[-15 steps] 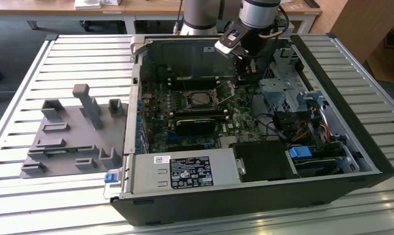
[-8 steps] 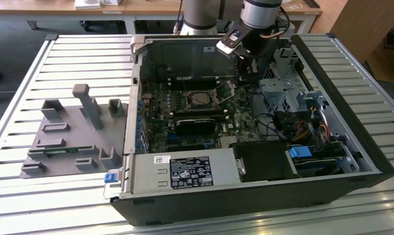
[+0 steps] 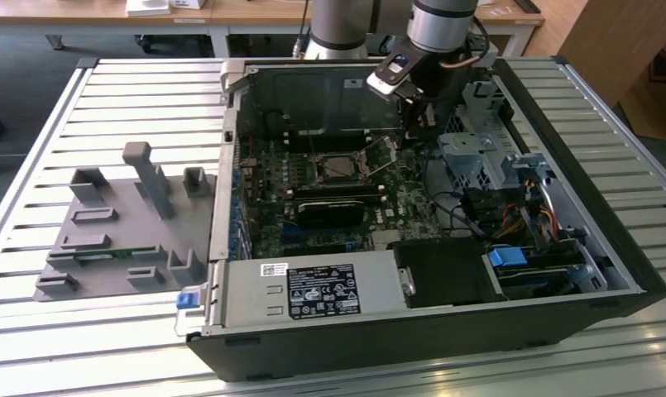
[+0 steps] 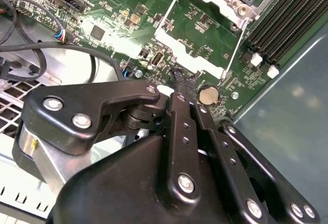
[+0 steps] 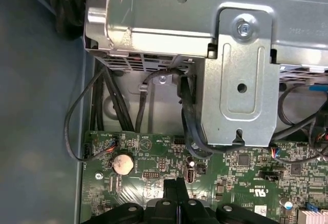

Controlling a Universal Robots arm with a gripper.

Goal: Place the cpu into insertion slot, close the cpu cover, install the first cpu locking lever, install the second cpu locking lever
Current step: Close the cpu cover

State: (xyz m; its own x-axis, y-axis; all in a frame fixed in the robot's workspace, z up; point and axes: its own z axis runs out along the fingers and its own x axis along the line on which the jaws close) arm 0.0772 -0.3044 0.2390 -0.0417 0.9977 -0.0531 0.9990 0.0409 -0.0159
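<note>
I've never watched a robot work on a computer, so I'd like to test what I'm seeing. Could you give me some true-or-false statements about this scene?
1. The gripper is inside the open computer case. True.
2. It grips the round battery. False: the battery sits on the motherboard, near the shut gripper.
3. A grey tray lies on the slatted table. True.
4. The case stands upright. False: it lies on its side.

A bench (image 3: 112, 91) of long silvery slats carries everything here. An open black computer case (image 3: 421, 339) lies on its side across the middle and towards the exterior view's right. Just beside it, on the exterior view's left, a flat grey fixture plate (image 3: 123, 211) with upright blocks rests on the slats.
</note>
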